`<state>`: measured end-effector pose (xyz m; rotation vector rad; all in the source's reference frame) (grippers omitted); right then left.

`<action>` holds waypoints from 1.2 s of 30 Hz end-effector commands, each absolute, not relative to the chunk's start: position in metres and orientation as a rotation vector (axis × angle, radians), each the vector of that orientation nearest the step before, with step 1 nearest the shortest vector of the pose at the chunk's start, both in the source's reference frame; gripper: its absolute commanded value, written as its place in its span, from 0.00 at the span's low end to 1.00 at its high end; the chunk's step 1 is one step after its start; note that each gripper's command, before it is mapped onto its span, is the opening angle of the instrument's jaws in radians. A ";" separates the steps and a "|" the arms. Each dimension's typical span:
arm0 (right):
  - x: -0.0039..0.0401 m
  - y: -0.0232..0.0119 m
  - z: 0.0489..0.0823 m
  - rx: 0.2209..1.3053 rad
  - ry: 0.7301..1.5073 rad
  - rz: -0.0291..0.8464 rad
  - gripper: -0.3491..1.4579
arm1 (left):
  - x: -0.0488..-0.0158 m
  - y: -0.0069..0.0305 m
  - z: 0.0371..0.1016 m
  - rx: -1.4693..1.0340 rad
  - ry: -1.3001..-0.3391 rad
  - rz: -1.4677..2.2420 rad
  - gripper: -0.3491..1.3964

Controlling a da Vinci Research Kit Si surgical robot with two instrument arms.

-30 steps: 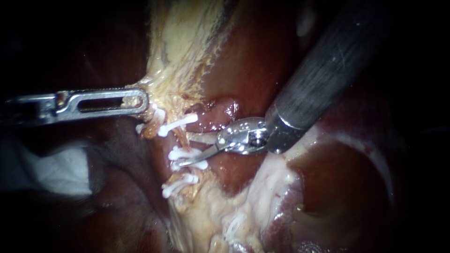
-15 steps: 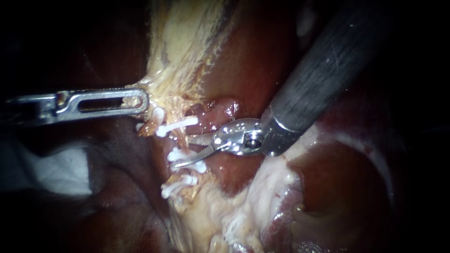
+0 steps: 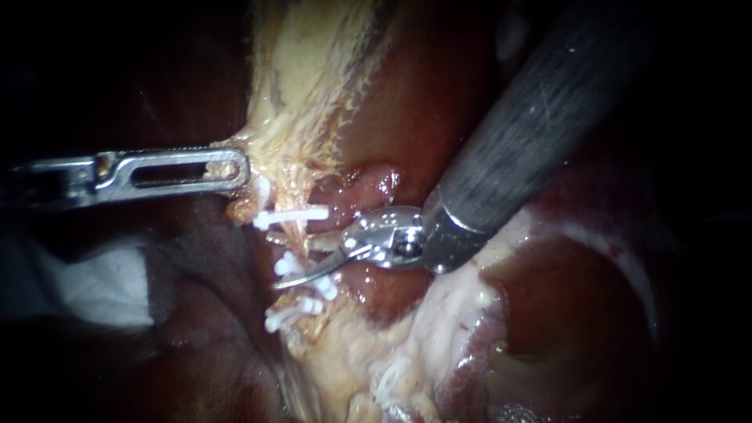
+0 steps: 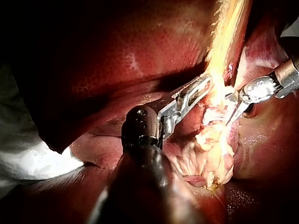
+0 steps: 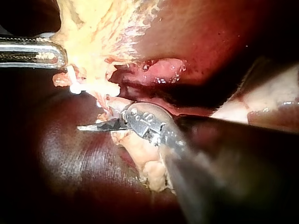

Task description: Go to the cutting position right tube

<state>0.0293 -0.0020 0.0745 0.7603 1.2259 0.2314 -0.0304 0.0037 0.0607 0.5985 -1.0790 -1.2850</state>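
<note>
My left instrument (image 3: 229,168) comes in level from the left, its slotted jaws shut on yellowish tissue (image 3: 301,86) at the top of a clipped tube (image 3: 301,235). Three white clips cross the tube: an upper clip (image 3: 291,215), a middle clip (image 3: 301,270) and a lower clip (image 3: 288,313). My right instrument (image 3: 304,260) has curved blades, open and straddling the tube between the upper and middle clips. The left wrist view shows the left jaws (image 4: 200,89) in the yellow tissue, with the right blades (image 4: 232,113) just beyond. In the right wrist view the blade tips (image 5: 96,126) point past the tube.
Dark red liver (image 3: 415,102) lies behind the tube and under the right shaft (image 3: 533,117). Pale fatty tissue (image 3: 439,313) spreads below the right instrument's wrist. White gauze (image 3: 102,286) sits at the lower left, below the left instrument.
My right instrument has slid left and slightly down, carrying its open blades further across the tube between the upper two clips. The left instrument has held still.
</note>
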 end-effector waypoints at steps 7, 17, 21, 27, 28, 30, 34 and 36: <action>0.0304 -0.0018 0.0747 0.774 1.214 0.256 0.80 | -0.0305 0.0037 0.0608 0.597 -1.079 -1.286 0.00; 0.0312 -0.0017 0.0749 0.777 1.203 0.285 0.74 | -0.0307 0.0036 0.0608 0.596 -1.079 -1.286 0.00; 0.0313 -0.0017 0.0749 0.777 1.201 0.291 0.72 | -0.0307 0.0036 0.0608 0.596 -1.079 -1.286 0.00; 0.0313 -0.0016 0.0750 0.777 1.200 0.292 0.72 | -0.0307 0.0036 0.0608 0.596 -1.079 -1.286 0.00; 0.0313 -0.0016 0.0750 0.777 1.200 0.292 0.72 | -0.0307 0.0036 0.0608 0.596 -1.079 -1.286 0.00; 0.0313 -0.0016 0.0750 0.777 1.200 0.292 0.72 | -0.0307 0.0036 0.0608 0.596 -1.079 -1.286 0.00; 0.0312 -0.0016 0.0750 0.777 1.200 0.292 0.72 | -0.0307 0.0036 0.0608 0.596 -1.079 -1.286 0.00; 0.0312 -0.0016 0.0750 0.777 1.200 0.292 0.72 | -0.0307 0.0036 0.0608 0.596 -1.079 -1.286 0.00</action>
